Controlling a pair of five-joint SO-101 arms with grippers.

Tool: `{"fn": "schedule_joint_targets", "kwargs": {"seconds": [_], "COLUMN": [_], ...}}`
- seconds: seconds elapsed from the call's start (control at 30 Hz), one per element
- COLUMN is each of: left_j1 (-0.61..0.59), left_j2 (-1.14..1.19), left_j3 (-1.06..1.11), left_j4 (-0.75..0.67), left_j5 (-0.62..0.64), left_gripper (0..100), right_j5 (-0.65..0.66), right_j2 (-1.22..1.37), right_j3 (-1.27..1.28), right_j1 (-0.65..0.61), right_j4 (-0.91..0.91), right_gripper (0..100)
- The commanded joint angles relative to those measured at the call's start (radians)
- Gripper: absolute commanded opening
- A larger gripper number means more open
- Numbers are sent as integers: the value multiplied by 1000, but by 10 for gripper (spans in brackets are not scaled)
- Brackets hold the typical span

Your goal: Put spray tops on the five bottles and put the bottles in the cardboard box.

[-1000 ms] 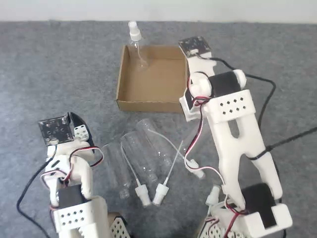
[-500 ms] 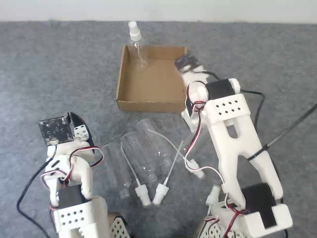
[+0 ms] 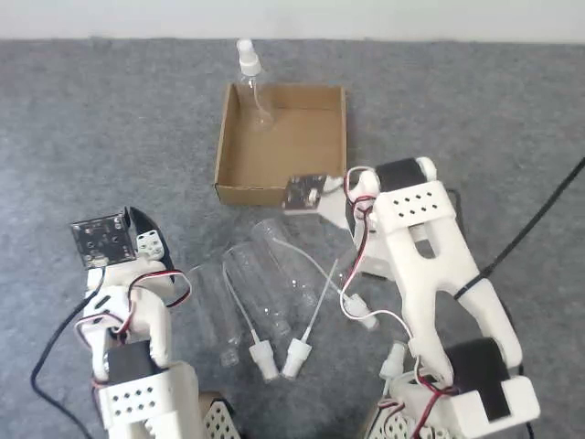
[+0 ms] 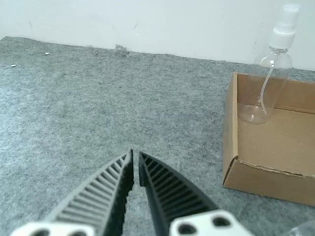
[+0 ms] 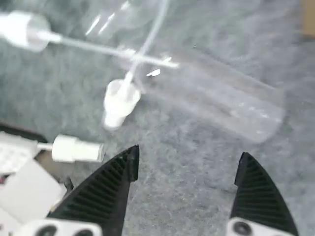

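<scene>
One clear, round-shouldered bottle (image 3: 251, 87) capped in white stands in the far corner of the shallow cardboard box (image 3: 274, 194). Three clear cylindrical bottles (image 3: 260, 288) lie on the grey felt counter (image 3: 110, 128), perhaps a fourth under the right arm. Four loose white spray tops (image 3: 263, 357) trail thin tubes. The ribbed left gripper (image 4: 136, 160) is pressed together; the right gripper (image 5: 189, 157) is spread.

— What's underneath?
— Grey carpet (image 3: 110, 119), running back to a white wall (image 3: 411, 18).
— Anything lying on it?
— A tuft of lint (image 4: 119, 48) where carpet meets wall, and a white speck (image 4: 47, 53) nearby.
</scene>
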Motion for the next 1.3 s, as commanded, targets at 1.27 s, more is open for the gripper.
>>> {"fn": "schedule_joint_targets", "kwargs": {"seconds": [1.27], "left_j1": [2], "left_j2": [-15], "left_j3": [5], "left_j4": [-41], "left_j5": [-8], "left_gripper": [13], "right_j5": [259], "right_j2": [243], "right_j3": [150], "right_j1": [87], "right_j4": [-475], "right_gripper": [237]}}
